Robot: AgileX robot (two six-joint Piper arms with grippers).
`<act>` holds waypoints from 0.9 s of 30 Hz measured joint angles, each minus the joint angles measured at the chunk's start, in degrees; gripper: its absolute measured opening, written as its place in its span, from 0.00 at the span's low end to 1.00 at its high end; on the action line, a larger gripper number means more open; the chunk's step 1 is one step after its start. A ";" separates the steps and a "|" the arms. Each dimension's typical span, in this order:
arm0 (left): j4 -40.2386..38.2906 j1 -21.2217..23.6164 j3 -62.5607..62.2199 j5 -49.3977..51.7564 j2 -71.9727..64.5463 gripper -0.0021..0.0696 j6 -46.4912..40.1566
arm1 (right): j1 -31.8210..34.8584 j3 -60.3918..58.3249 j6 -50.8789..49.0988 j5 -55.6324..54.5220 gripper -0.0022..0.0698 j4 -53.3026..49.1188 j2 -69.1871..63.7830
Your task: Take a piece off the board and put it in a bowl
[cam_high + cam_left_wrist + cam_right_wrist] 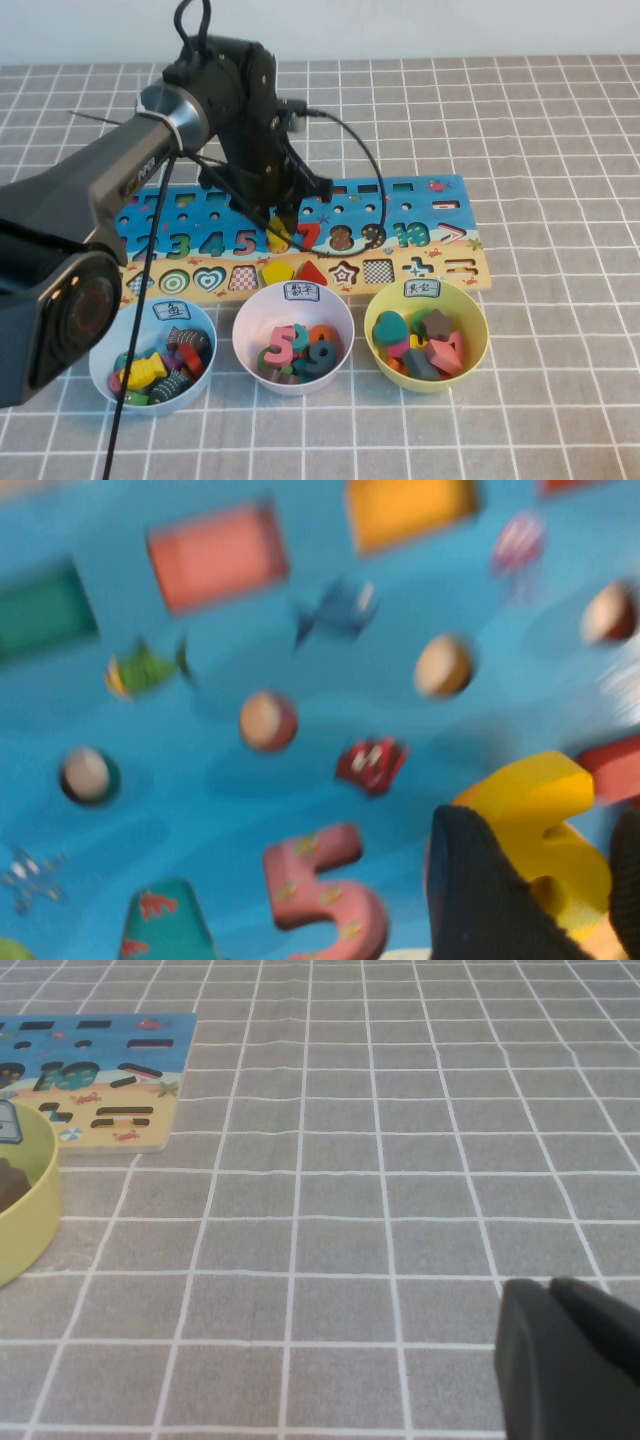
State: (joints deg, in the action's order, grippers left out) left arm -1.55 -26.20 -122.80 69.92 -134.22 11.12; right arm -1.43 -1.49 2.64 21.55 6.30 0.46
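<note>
- A table (560, 150) is covered by a grey cloth marked with a white grid;
- the board (445, 195) is laid flat on it, toward the middle;
- three bowls are set in a row just in front of the board: a light blue bowl (100, 372) to the left; the bowl (250, 310) in the middle; a yellow-green bowl (478, 355) to the right.

robot test tabletop, likely lab, grey grid-patterned tablecloth (540, 130), plain white wall (400, 25), black robot arm (120, 180)
</note>
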 joint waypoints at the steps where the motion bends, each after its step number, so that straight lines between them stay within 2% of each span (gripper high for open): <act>1: 0.00 0.00 -1.09 0.12 0.00 0.35 -0.04 | 0.00 0.00 0.00 0.00 0.01 0.00 0.00; 13: 0.12 -0.12 -1.01 0.67 9.49 0.35 -4.47 | 0.00 0.00 0.00 0.00 0.01 0.10 0.00; 17: 0.48 -0.80 3.94 0.81 16.29 0.35 -6.34 | 0.00 0.00 0.00 0.00 0.01 0.10 0.00; 27: 1.55 -2.75 25.12 1.13 35.53 0.35 -8.36 | 0.00 0.00 0.00 0.00 0.01 0.21 0.00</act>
State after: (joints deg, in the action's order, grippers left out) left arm 0.00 -28.95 -97.68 71.05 -98.70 2.76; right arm -1.43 -1.49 2.64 21.55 6.50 0.46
